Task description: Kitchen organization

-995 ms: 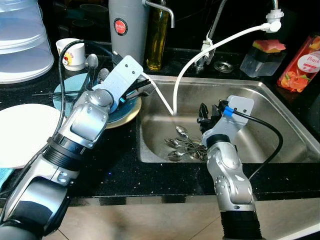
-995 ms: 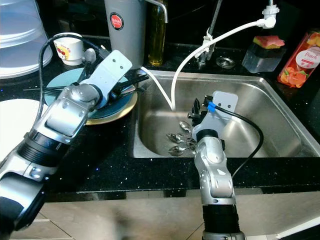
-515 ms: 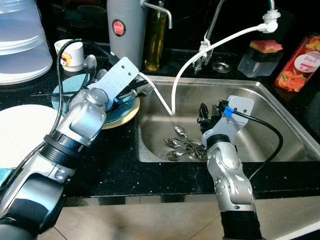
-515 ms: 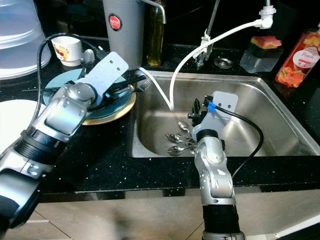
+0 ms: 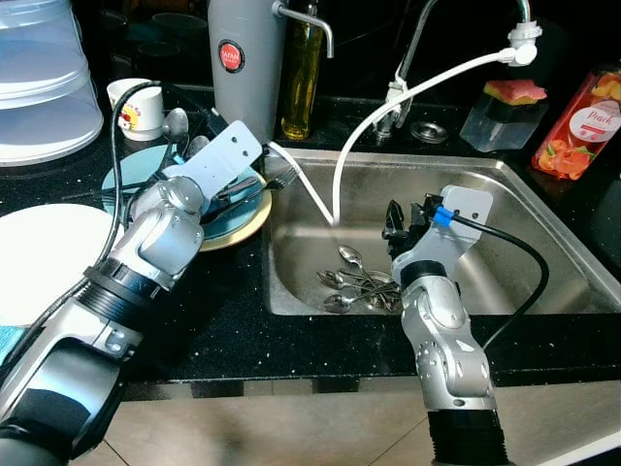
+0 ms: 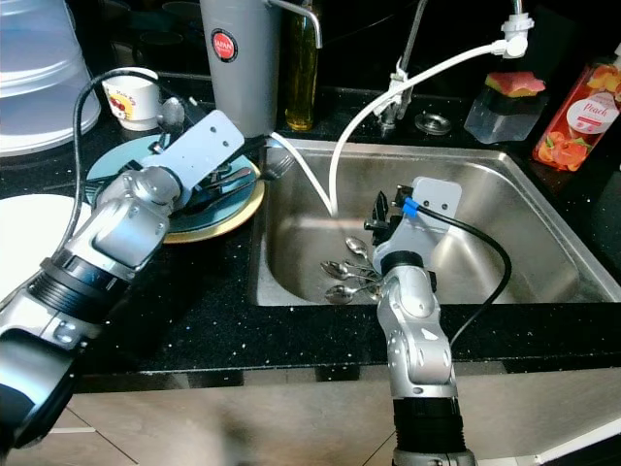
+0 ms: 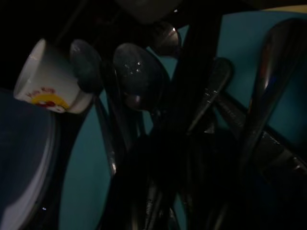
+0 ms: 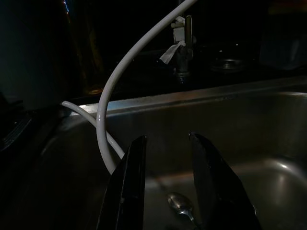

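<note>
The left gripper [image 5: 260,182] is lowered over the blue plate [image 5: 238,216], fingers among cutlery, grip state unclear. The right gripper [image 5: 399,218] is held open above the spoons [image 5: 354,286] in the sink [image 5: 543,233]. Utensils should be released low onto the plate.

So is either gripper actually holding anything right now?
The right gripper is open and empty above the sink. The left gripper is among cutlery on the blue plate; any hold cannot be told.
</note>
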You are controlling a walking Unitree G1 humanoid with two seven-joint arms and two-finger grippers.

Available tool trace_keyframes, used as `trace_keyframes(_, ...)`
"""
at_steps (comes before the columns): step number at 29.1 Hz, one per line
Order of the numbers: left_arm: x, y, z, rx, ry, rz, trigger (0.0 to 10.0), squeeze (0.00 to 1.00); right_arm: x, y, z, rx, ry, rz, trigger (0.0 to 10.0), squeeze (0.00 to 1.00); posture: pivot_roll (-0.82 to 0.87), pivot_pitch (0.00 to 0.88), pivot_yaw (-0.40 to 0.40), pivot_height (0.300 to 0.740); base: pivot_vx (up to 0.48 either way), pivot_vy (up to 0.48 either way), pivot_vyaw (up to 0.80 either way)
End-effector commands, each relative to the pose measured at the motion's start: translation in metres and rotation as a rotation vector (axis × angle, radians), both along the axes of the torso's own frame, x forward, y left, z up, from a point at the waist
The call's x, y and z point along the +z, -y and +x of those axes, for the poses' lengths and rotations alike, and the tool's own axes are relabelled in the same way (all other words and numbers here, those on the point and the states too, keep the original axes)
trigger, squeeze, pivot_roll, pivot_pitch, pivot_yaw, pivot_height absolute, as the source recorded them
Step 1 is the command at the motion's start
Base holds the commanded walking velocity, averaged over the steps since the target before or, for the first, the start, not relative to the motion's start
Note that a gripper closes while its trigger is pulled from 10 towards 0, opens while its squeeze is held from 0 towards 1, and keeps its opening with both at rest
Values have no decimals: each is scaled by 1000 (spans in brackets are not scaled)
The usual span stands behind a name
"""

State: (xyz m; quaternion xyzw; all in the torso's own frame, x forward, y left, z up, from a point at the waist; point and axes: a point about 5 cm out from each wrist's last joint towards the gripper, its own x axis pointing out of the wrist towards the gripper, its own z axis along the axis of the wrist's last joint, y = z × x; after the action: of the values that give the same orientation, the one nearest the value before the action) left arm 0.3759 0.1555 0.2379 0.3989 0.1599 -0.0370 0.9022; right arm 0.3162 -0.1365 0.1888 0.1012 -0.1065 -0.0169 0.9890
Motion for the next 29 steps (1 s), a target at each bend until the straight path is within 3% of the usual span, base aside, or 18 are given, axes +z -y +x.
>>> trace_keyframes(1,-36,-10,-4,63,-156,-47,0,0,0,1,0,-4,4,-1,10000,0,212,19,-99,740,0,0,0)
trace_keyframes(6,-41,-14,-3,97,-181,-115,0,0,1,1,0,-3,4,-2,10000,0,213,21,-100,740,0,0,0)
trace_keyframes(10,-32,-9,0,84,-116,-129,0,0,1,1,0,-3,3,-1,10000,0,211,25,-100,740,0,0,0)
trace_keyframes(11,-24,-6,2,71,-48,-111,4471,0,1,1,0,-3,2,-1,10000,0,211,25,-100,740,0,0,0)
trace_keyframes(12,-16,-4,3,56,15,-90,6314,0,0,1,0,-3,2,-1,10000,0,211,25,-100,740,0,0,0)
trace_keyframes(13,-6,0,4,43,91,-82,10000,0,0,1,0,-3,1,-1,10000,0,211,25,-100,740,0,0,0)
trace_keyframes(15,13,7,5,5,221,-77,10000,0,0,1,-1,-4,0,-1,10000,0,210,29,-101,740,0,0,0)
trace_keyframes(16,13,7,5,5,221,-77,10000,0,0,1,-1,-4,0,-1,10000,0,210,29,-101,740,0,0,0)
trace_keyframes(19,31,15,2,-47,341,-97,10000,0,0,1,-1,-4,-1,-2,10000,0,210,30,-101,740,0,0,0)
trace_keyframes(21,49,26,-4,-106,414,-203,10000,0,0,1,-1,-5,-2,-1,10000,0,210,30,-101,740,0,0,0)
trace_keyframes(24,55,31,-7,-134,434,-254,10000,0,-1,1,-1,-5,-2,-1,10000,0,210,30,-101,740,0,0,0)
trace_keyframes(25,65,39,-12,-195,445,-380,10000,0,-1,1,-1,-5,-3,0,10000,0,211,36,-101,740,0,0,0)
trace_keyframes(26,65,39,-12,-195,445,-380,10000,0,-1,1,-1,-5,-3,0,10000,0,211,36,-101,740,0,0,0)
trace_keyframes(29,67,56,-19,-314,348,-634,10000,0,0,1,-1,-5,-3,1,10000,0,211,36,-100,740,0,0,0)
